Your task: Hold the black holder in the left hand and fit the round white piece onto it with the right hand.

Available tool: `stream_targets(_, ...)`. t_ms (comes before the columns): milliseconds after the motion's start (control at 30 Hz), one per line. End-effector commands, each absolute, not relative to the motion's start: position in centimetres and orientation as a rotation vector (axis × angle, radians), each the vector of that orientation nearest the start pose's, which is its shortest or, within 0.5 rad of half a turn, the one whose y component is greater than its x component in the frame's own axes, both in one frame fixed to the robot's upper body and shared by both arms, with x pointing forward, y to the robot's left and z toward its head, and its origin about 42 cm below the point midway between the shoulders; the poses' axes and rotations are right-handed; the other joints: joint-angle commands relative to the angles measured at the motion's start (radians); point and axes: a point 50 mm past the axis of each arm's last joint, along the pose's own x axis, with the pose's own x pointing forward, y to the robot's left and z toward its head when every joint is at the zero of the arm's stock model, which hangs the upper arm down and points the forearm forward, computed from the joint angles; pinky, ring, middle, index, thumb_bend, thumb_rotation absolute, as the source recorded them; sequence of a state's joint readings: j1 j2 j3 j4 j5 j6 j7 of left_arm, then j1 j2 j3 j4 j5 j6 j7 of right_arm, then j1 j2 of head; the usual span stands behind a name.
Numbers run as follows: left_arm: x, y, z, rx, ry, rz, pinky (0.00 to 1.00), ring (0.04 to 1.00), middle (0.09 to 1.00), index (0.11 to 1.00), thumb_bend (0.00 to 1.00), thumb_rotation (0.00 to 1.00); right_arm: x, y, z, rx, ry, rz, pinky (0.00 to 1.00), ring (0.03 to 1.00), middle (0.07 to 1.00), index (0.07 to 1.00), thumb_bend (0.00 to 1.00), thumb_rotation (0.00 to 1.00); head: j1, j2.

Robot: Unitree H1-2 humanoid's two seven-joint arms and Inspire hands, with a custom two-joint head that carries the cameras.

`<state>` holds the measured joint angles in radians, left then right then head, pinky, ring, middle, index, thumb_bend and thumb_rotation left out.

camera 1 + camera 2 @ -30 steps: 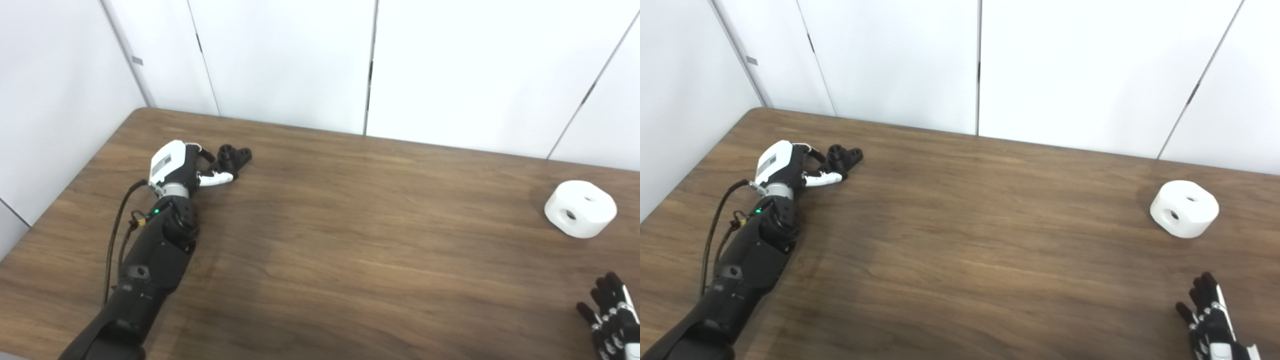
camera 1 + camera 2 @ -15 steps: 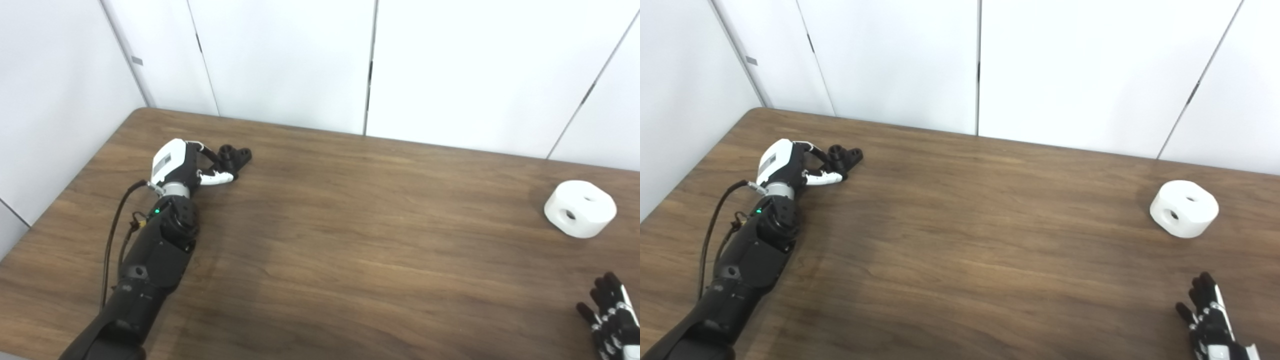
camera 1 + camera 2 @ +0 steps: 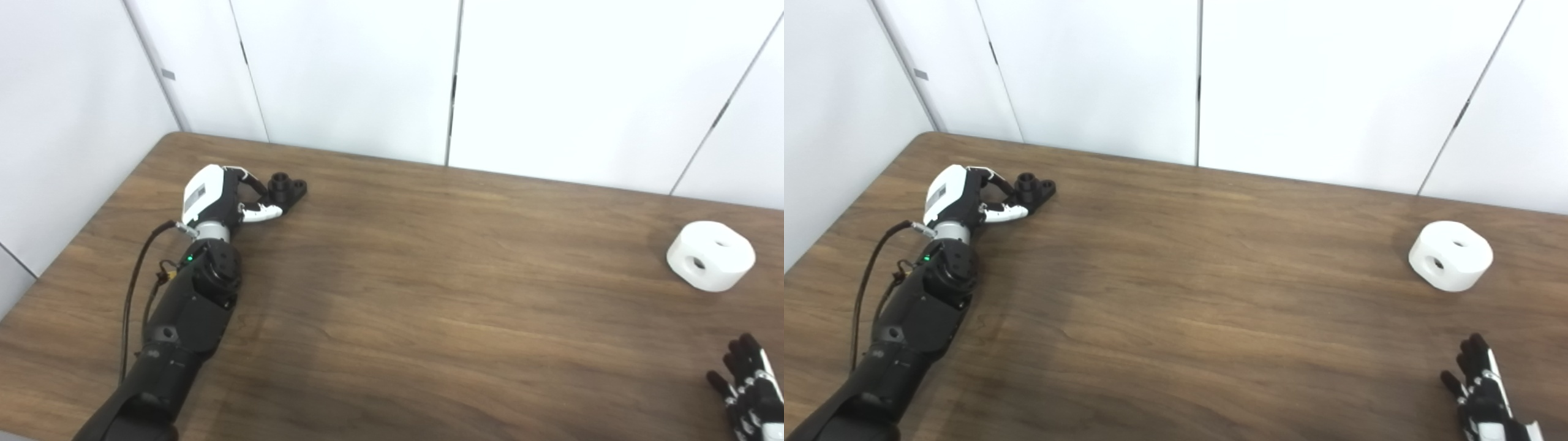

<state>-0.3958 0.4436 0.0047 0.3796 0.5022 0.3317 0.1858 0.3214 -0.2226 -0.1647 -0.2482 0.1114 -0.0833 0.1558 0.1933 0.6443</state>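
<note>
The black holder (image 3: 288, 187), small with two round sockets on top, sits near the tabletop's (image 3: 429, 294) far left corner, pinched between the left hand's (image 3: 214, 196) fingers and thumb. The round white piece (image 3: 710, 255), with holes in its top and side, rests near the right edge. The right hand (image 3: 1482, 392), fingers spread and empty, shows more fully in the right eye view.

We see only part of the right hand (image 3: 1482, 383); the picture's bottom edge cuts off the rest. The left hand (image 3: 223, 199) covers the near side of the black holder (image 3: 288, 188), so we cannot tell whether its fingers actually clamp it or merely touch.
</note>
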Motion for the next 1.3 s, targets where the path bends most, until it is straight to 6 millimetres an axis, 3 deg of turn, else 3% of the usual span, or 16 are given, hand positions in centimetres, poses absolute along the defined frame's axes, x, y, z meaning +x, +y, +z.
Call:
stream_targets(0,41.1,38.7,16.9,0.92,0.188,0.381,0.72,0.819,0.768,0.485,0.52,0.05,16.1,-33.4,10.3,-0.19,0.073,-0.038,1.0,1.0,1.0,1.0,0.63,1.0,0.001,0.0)
stream_targets(167,41.0,38.6,16.8,0.905,0.182,0.375,0.73,0.822,0.766,0.485,0.52,0.05,16.2,-33.3,10.2,-0.191,0.076,-0.044,1.0,1.0,1.0,1.0,0.63,1.0,-0.008,0.003)
stream_targets(400,40.0,36.8,16.7,0.888,0.171,0.299,0.73,0.835,0.78,0.486,0.52,0.05,16.4,-33.0,10.2,-0.194,0.075,-0.041,1.0,1.0,1.0,1.0,0.62,1.0,-0.023,0.006)
stream_targets(733,37.5,31.3,16.7,0.881,0.114,0.108,0.74,0.844,0.786,0.485,0.52,0.05,16.5,-32.3,10.3,-0.203,0.063,-0.027,1.0,1.0,1.0,1.0,0.62,1.0,-0.044,0.014)
stream_targets(867,35.6,28.8,16.0,0.878,0.09,0.005,0.75,0.858,0.786,0.486,0.52,0.05,16.6,-31.9,10.4,-0.197,0.052,-0.019,1.0,1.0,1.0,1.0,0.6,1.0,-0.066,0.023)
stream_targets(967,34.1,27.0,15.5,0.886,0.073,-0.072,0.82,0.863,0.788,0.486,0.52,0.06,16.6,-31.6,10.5,-0.197,0.052,-0.023,1.0,1.0,1.0,1.0,0.62,1.0,-0.082,0.03)
stream_targets(1267,28.8,22.0,15.3,0.928,0.005,-0.303,0.75,0.862,0.786,0.485,0.52,0.06,16.7,-30.3,11.2,-0.195,0.038,-0.013,1.0,1.0,0.999,1.0,0.64,1.0,-0.126,0.059)
